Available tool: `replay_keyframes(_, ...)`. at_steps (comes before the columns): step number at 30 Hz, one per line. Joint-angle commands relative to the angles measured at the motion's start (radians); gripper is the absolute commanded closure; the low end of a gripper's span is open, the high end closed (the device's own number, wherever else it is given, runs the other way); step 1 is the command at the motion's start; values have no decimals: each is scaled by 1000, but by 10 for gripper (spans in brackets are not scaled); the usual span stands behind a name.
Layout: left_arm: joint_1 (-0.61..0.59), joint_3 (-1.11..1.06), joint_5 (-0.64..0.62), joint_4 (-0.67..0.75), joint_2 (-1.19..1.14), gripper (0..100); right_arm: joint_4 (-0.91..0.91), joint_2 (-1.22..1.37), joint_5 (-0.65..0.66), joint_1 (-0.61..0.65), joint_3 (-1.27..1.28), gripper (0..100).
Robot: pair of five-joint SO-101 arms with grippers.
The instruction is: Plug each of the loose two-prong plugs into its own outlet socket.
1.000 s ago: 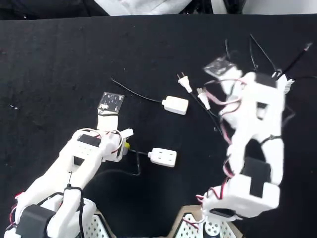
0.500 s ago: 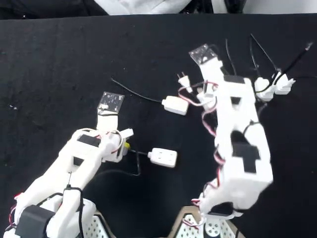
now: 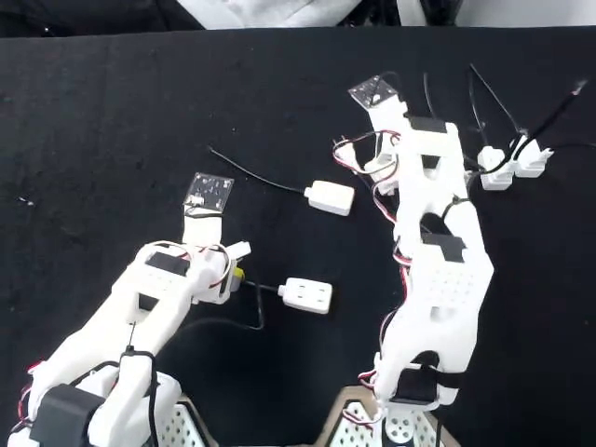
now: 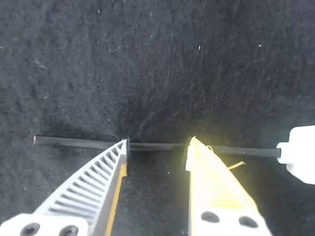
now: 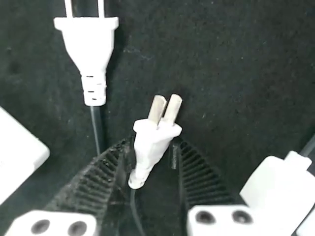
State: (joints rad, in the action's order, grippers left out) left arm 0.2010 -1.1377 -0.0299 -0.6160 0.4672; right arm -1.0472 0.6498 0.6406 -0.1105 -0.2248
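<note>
The right tool [image 5: 150, 157] stands parted around a white two-prong plug's body, prongs pointing away over the black table [image 3: 112, 102], with a second plug [image 5: 87, 39] just beside it, while the left tool [image 4: 157, 142] stands parted astride a black cord [image 4: 74, 142].

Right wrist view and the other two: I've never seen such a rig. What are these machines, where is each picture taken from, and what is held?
These are two robot arms at a black-covered table. The high view looks down from a fixed camera; each wrist view rides on one arm, looking along its jaws. On the table lie a far outlet block and a near outlet block, both corded. The right arm has its jaws open around, not yet holding, a white two-prong plug; a second plug lies beside it. The left arm holds nothing: its open jaws straddle a black cord.
</note>
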Motion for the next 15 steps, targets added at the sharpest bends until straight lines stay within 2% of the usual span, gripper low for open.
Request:
replay_keyframes(1, 1, 1, -12, 15, 20, 802, -5, 4, -11, 14, -54, 884)
replay_keyframes(4, 1, 1, -12, 15, 20, 802, -6, 1, -11, 12, -54, 901)
replay_keyframes(6, 1, 1, -12, 15, 20, 802, -21, -16, -11, 6, -61, 985)
replay_keyframes(15, 1, 1, -12, 15, 20, 802, -186, -265, -29, -38, -54, 988)
